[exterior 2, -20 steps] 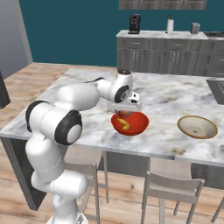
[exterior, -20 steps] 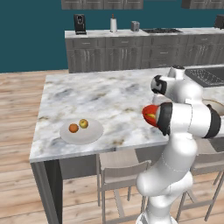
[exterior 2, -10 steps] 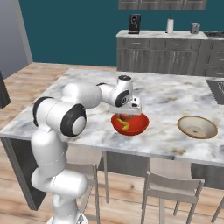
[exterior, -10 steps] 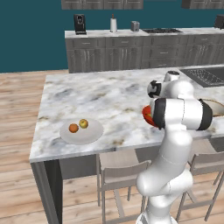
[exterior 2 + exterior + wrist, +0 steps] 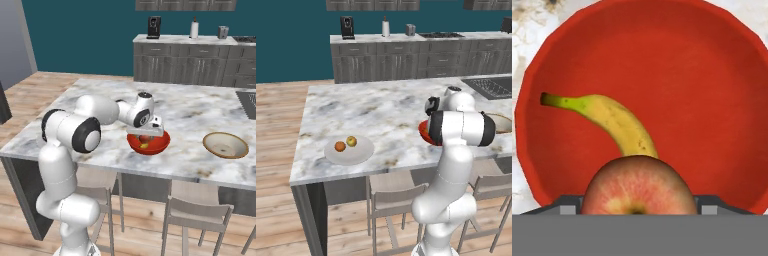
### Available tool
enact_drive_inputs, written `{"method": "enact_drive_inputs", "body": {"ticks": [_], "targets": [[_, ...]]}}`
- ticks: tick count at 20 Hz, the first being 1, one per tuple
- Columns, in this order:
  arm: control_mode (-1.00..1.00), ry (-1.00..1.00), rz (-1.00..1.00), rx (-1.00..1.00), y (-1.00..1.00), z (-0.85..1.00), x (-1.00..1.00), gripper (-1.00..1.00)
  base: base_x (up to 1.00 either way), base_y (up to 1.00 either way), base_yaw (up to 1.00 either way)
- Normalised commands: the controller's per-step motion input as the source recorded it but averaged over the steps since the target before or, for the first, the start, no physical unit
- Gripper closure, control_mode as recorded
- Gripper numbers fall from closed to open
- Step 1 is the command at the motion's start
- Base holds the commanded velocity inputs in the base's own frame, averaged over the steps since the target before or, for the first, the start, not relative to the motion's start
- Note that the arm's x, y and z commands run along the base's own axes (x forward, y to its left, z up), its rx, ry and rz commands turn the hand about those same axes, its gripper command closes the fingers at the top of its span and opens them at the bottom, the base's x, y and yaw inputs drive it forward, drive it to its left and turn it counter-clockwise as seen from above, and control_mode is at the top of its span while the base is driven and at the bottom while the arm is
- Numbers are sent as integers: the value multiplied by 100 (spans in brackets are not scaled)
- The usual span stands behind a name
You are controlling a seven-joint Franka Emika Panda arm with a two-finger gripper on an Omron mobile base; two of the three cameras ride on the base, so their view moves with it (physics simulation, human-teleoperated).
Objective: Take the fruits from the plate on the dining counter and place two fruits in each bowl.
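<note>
From the left base view, my arm blocks most of the red bowl [image 5: 423, 131], so I cannot see the gripper there. Well off to the gripper's far side, the plate [image 5: 349, 150] on the surface [image 5: 371, 107] carries the small orange [image 5: 340, 146] and the yellow-green apple [image 5: 351, 141].

In the right base view the gripper [image 5: 145, 136] hangs directly over the red bowl, low at its rim. The tan bowl [image 5: 225, 145] sits well apart, beyond it.

Through the hand view the gripper grips the red-orange apple [image 5: 638, 185] between its fingers, stem end toward the camera. Straight below lies the banana [image 5: 607, 120], its long axis running diagonally across the bowl floor, stem pointing away toward the rim.

My worry: released from here, the apple could strike the banana's curved back and roll, perhaps bouncing toward the rim.
</note>
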Motion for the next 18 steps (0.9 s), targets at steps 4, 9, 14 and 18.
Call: {"method": "enact_drive_inputs", "body": {"ticks": [4, 9, 14, 18], "targets": [[-100, 0, 0, 0, 0, -4, 1, -100, 0, 0, 0], [-100, 0, 0, 0, 0, 0, 0, -100, 0, 0, 0], [-100, 0, 0, 0, 0, 0, 0, -100, 0, 0, 0], [-100, 0, -1, 0, 3, 42, -5, -100, 0, 0, 0]]}}
